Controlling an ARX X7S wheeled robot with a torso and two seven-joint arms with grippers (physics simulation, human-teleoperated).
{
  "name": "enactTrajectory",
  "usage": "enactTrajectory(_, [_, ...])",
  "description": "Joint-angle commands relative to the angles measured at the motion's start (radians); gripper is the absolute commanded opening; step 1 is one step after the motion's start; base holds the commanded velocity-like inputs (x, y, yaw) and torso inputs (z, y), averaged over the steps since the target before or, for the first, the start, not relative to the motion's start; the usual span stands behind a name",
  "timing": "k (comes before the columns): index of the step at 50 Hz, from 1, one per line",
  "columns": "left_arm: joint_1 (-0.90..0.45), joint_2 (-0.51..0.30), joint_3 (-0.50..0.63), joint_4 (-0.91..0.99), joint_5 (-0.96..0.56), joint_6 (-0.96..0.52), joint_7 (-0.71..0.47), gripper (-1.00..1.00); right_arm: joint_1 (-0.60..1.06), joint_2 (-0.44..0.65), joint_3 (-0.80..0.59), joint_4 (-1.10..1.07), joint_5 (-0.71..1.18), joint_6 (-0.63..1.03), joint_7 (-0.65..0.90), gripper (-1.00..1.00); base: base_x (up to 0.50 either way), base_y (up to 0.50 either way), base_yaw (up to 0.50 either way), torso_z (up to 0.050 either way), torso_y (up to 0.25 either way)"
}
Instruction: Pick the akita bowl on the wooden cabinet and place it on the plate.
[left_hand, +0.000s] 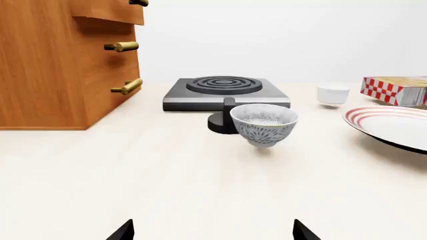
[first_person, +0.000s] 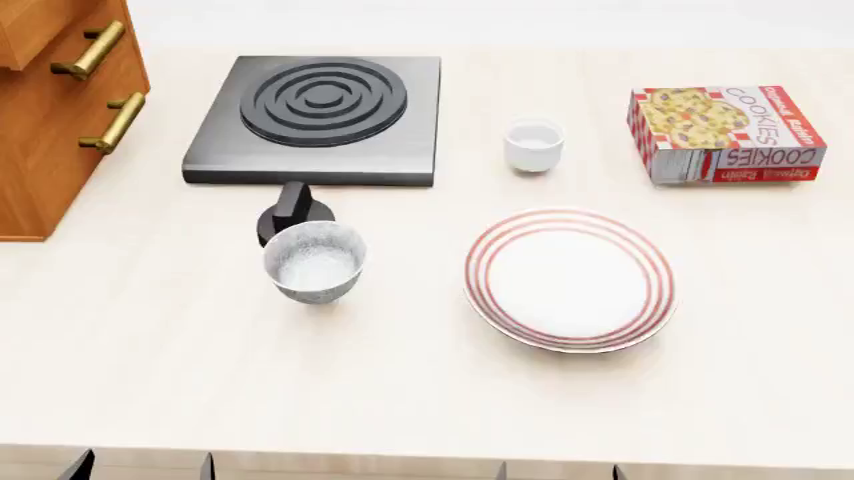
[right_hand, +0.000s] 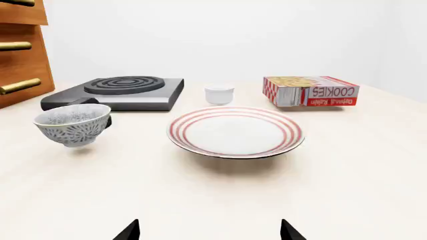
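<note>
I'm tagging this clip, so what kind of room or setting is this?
Probably a simulated kitchen counter: a stove burner, a red-ringed plate, a cookie box and a wooden cabinet share the pale worktop.

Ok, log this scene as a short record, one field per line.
bowl: akita bowl upright on the table, beside the stove knob, not on the wooden cabinet
plate: plate empty, apart from the bowl
other items: stove, white cup, cookie box
left gripper: open, holding nothing
right gripper: open, holding nothing
</note>
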Motion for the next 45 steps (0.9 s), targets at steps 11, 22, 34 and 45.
enactTrajectory(11, [0.0, -0.045, 0.053, 0.003, -0.042, 0.001, -0.053, 1.0, -0.006, 0.044, -0.055, 0.003, 0.042, -0.014, 0.06, 1.0, 0.0, 0.0, 0.0, 0.0, 0.0])
enactTrajectory(22, [0.007, -0.061, 0.062, 0.015, -0.089, 0.023, -0.068, 1.0, -0.006, 0.064, -0.077, 0.01, 0.061, -0.026, 0.079, 1.0, 0.0, 0.0, 0.0, 0.0, 0.0])
enactTrajectory(34, [0.012, -0.078, 0.075, 0.018, -0.127, 0.04, -0.07, 1.0, -0.003, 0.079, -0.099, 0.016, 0.071, -0.037, 0.095, 1.0, 0.0, 0.0, 0.0, 0.004, 0.0])
enactTrajectory(45, [0.016, -0.093, 0.096, 0.027, -0.117, 0.049, -0.092, 1.0, 0.002, 0.087, -0.104, 0.015, 0.097, -0.025, 0.111, 1.0, 0.0, 0.0, 0.0, 0.042, 0.0])
